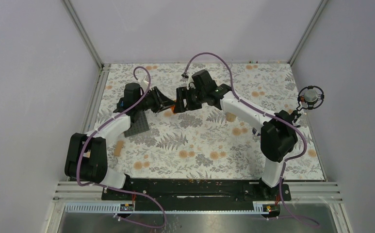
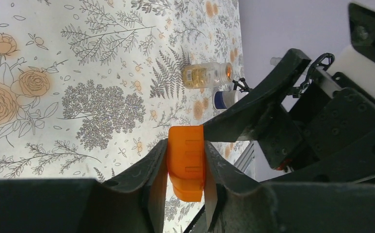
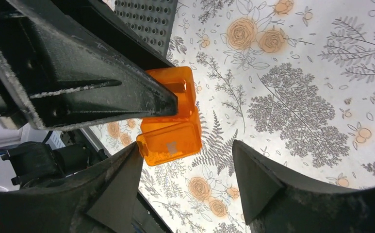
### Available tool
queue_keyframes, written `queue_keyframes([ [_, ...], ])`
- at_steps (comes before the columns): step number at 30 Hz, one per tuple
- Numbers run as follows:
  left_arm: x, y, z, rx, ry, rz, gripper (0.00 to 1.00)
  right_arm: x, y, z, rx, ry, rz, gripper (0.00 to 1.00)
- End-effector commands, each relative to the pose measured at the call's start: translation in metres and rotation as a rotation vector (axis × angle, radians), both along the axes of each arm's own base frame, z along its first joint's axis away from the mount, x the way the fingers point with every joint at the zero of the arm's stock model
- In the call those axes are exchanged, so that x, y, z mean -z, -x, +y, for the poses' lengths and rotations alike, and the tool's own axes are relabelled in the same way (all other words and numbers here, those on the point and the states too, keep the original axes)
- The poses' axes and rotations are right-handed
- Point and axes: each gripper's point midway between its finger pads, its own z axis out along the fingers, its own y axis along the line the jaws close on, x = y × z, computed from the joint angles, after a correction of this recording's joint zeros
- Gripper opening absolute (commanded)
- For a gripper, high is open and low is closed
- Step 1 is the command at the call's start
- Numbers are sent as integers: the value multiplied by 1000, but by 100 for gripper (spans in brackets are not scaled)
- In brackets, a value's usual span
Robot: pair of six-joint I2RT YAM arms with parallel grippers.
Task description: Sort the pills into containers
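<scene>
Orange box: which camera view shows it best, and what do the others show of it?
The right wrist view: the orange box sits near the centre, large, with its translucent faces visible. The left wrist view shows only its narrow edge, clamped in the left gripper. The top external view gives just a tiny orange speck.

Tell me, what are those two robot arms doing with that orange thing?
The two arms meet over the middle of the flowered table. The left gripper is pinching the orange box between its fingers. The right gripper sits right next to the box with its jaws open, not gripping it. Farther off, a clear bottle stands upright beside a small white-and-dark bottle.
</scene>
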Motion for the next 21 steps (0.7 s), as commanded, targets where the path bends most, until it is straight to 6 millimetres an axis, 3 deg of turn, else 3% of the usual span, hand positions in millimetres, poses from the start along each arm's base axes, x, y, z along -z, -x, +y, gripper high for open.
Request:
queue_keyframes([
  [1,-29,-6,-4,51,31,-90,0,-14,-30,-36,160,29,-77,74],
  [8,-27,-8,-3,44,20,-89,0,-15,-35,-44,185,1,-48,68],
  [15,-31,-10,-3,39,21,-107,0,-8,-32,-36,134,-13,-12,39],
  [18,-31,-10,-2,36,20,-109,0,-19,-34,-34,127,-39,-29,43],
  [21,-31,-11,-1,30,17,-109,0,-32,-33,-32,119,-103,-38,64],
])
